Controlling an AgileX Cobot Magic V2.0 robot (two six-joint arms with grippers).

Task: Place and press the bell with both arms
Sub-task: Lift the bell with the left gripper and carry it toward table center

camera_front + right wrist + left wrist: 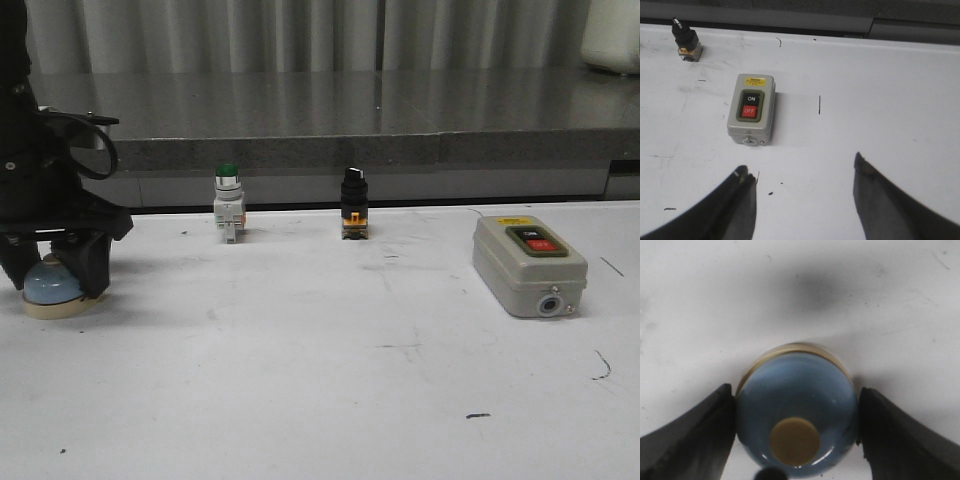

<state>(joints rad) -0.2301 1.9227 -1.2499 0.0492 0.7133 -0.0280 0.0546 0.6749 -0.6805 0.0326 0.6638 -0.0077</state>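
Note:
The light-blue bell [50, 288] with a cream base ring sits on the white table at the far left. My left gripper [52, 278] stands over it, one black finger on each side. In the left wrist view the bell [790, 385] fills the gap between the fingers [700, 430], which touch its dome on both sides, and its cream knob [795, 441] faces the camera. My right gripper [800, 167] is open and empty, high over bare table. It does not show in the front view.
A grey switch box [525, 265] with ON and OFF buttons lies at the right, also in the right wrist view [751, 107]. A green-capped push button [228, 200] and a black selector switch [353, 205] stand at the back. A raised steel ledge [350, 110] runs behind.

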